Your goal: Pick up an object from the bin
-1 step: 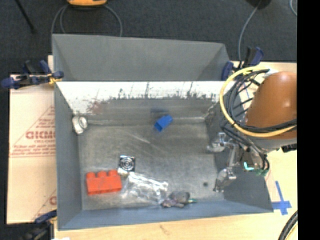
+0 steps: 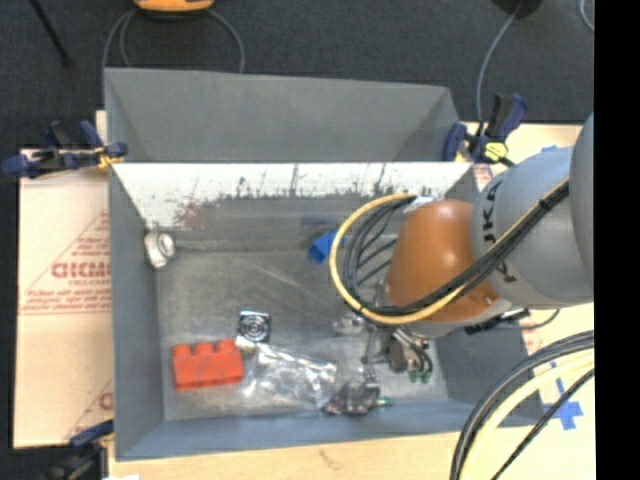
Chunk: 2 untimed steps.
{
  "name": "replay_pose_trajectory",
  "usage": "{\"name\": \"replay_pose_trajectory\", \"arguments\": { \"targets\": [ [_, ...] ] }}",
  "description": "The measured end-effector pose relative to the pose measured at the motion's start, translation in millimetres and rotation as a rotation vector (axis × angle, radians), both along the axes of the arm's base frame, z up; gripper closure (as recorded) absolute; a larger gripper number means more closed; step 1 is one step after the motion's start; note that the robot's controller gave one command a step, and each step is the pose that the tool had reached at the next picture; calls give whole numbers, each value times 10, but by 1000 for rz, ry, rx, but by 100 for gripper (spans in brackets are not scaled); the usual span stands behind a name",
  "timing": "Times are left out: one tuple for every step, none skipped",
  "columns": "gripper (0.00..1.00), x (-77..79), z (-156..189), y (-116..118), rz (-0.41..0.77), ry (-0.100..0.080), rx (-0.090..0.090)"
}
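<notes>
My gripper (image 2: pixel 388 352) hangs low over the front right part of the bin, under the orange wrist cover. Just below it, near the front wall, lies a small dark object (image 2: pixel 352 400) with a green bit beside it. A crumpled clear plastic bag (image 2: pixel 290 376) stretches out to the left of that object. Farther left, a small square metal piece (image 2: pixel 254 326) rests on the bin floor. Nothing is visibly held by the gripper.
An orange-red toy brick (image 2: pixel 208 364) lies at the front left. A blue piece (image 2: pixel 322 246) sits mid-bin, partly behind the arm's cables. A small white-grey cylinder (image 2: pixel 158 248) rests against the left wall. The arm covers the bin's right side.
</notes>
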<state>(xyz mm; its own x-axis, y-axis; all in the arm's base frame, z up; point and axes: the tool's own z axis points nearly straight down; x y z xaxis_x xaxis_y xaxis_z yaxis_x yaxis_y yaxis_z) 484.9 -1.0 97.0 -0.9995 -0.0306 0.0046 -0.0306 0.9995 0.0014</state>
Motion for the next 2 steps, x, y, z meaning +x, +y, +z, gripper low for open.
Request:
{"name": "replay_pose_trajectory", "arguments": {
  "targets": [
    [0,246,435,519,-66,-12,2],
    [0,713,131,972,219,-41,4]
  ]
}}
